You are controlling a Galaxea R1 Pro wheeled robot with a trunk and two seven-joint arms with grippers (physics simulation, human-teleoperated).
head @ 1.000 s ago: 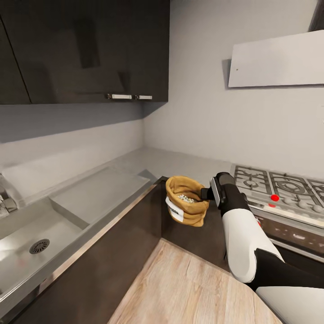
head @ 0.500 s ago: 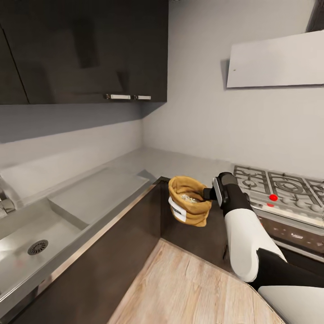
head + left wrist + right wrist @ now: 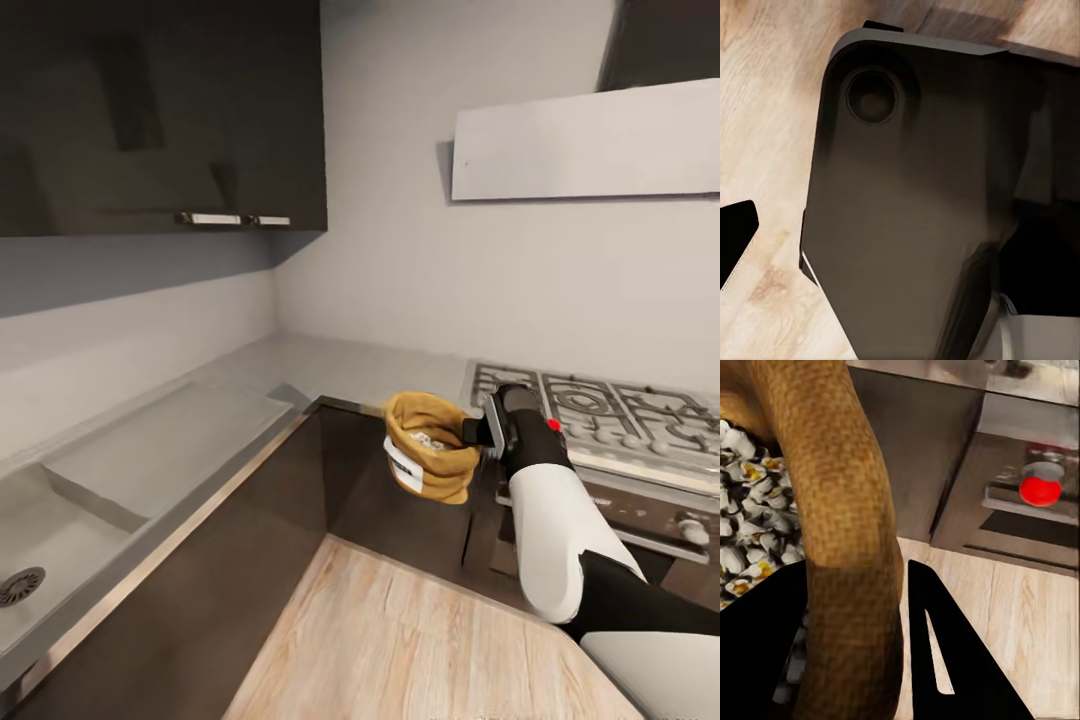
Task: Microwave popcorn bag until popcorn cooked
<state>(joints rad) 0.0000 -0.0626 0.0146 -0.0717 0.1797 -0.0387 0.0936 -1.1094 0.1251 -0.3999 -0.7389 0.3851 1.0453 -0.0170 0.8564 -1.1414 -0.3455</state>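
The mustard-yellow popcorn bag [image 3: 430, 447] hangs in the air in front of the dark corner cabinets, with its white label [image 3: 403, 466] facing me. My right gripper [image 3: 476, 432] is shut on its rolled rim [image 3: 844, 510], one black finger [image 3: 952, 652] outside and the other inside the bag. Whitish popcorn [image 3: 742, 532] lies heaped in the bag. The grey countertop [image 3: 310, 358] runs round the corner behind it. A black fingertip [image 3: 735, 236] of my left gripper hangs over the wood floor. The microwave is out of view.
A steel gas hob [image 3: 600, 405] lies just right of the bag, with a grey-knobbed oven front [image 3: 1040, 489] below it. A sink [image 3: 30, 560] is sunk in the counter at the left. Dark wall cabinets [image 3: 160, 110] and a hood [image 3: 590, 140] hang above. Wood floor [image 3: 400, 640] lies below.
The whole picture has slid to the left, so the camera has turned right. The bag stays held in my right gripper, now closer to the hob's front edge.
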